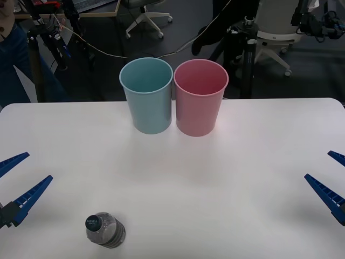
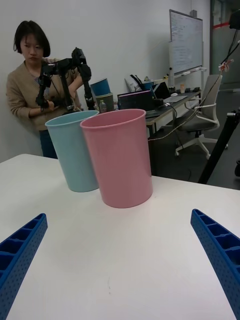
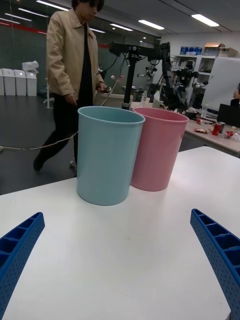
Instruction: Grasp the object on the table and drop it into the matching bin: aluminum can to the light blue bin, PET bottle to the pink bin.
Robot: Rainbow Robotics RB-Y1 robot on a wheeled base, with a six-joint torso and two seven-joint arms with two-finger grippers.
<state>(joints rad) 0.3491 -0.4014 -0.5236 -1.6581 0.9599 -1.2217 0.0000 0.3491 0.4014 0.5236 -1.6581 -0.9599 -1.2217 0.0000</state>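
A small clear greyish PET bottle (image 1: 105, 230) with a dark lettered cap stands near the table's front edge, left of centre. The pink bin (image 1: 200, 97) (image 2: 119, 157) (image 3: 157, 148) and the light blue bin (image 1: 147, 95) (image 2: 74, 149) (image 3: 108, 154) stand side by side, touching, at the back middle of the white table (image 1: 226, 178). My left gripper (image 1: 15, 186) hovers open at the left edge, left of and a little beyond the bottle. My right gripper (image 1: 330, 182) hovers open at the right edge. Neither holds anything.
Tripods, office chairs and cables stand on the dark floor beyond the table's far edge. A broad stretch of bare tabletop lies between the bins and the bottle.
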